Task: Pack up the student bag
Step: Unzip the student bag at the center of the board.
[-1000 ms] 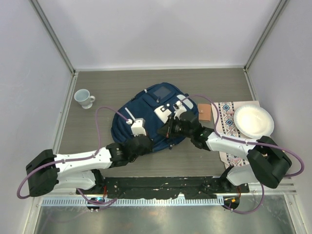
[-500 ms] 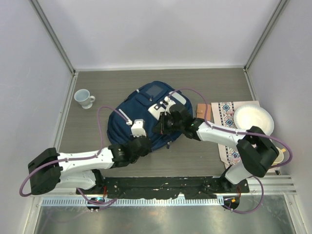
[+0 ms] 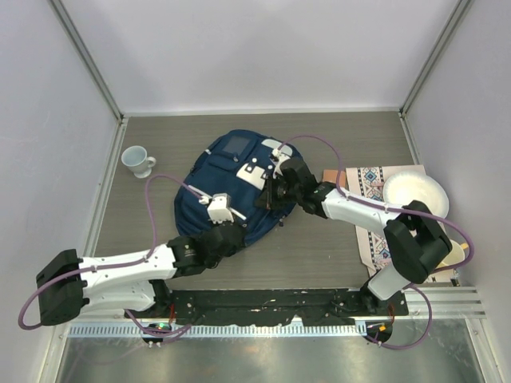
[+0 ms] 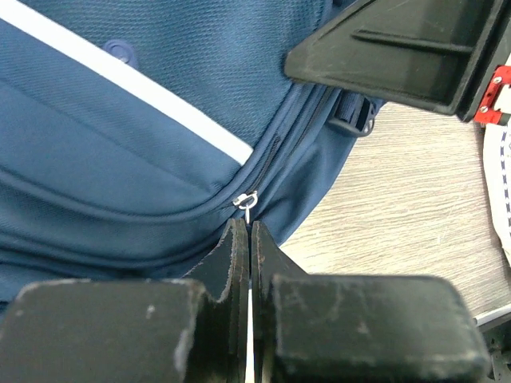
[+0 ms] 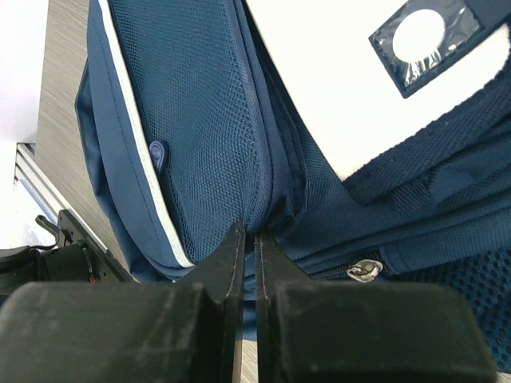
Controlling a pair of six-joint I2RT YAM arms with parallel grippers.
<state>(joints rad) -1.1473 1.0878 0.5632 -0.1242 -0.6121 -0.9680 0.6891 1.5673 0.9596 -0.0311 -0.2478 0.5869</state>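
Bottom of the overhead frame: two arms, both based on one black rail (image 3: 263, 303). Left gripper (image 4: 250, 227), one: jaws closed, nipping the thin metal zipper pull (image 4: 248, 199) at the bag's edge where blue fabric meets bare table, seen in the left wrist view. Right gripper (image 5: 247, 231), one: jaws closed, tips pinched on a fold of blue mesh at a seam of the bag. Centre of the overhead frame: student bag (image 3: 231, 191), one, navy with thin white stripes, lying flat on the grey wood-grain table (image 3: 319, 255). One white patch (image 3: 255, 172) with dark buckle marks faces up, and one grey window panel (image 3: 237, 145) sits at the far end. Long axis: a steep diagonal from lower left of centre up to the window panel, with that end pointing toward the back wall. Obstructions: the left wrist covers the bag's near edge, and the right forearm crosses its right edge. Right of the bag and apart from it: one tan flat square (image 3: 334, 183), just beside one patterned cloth (image 3: 371, 195). One white plate (image 3: 415, 198) rests on that cloth at the right of the frame. Upper left, well apart from the bag: one white mug (image 3: 137, 160), upright, handle toward lower right.
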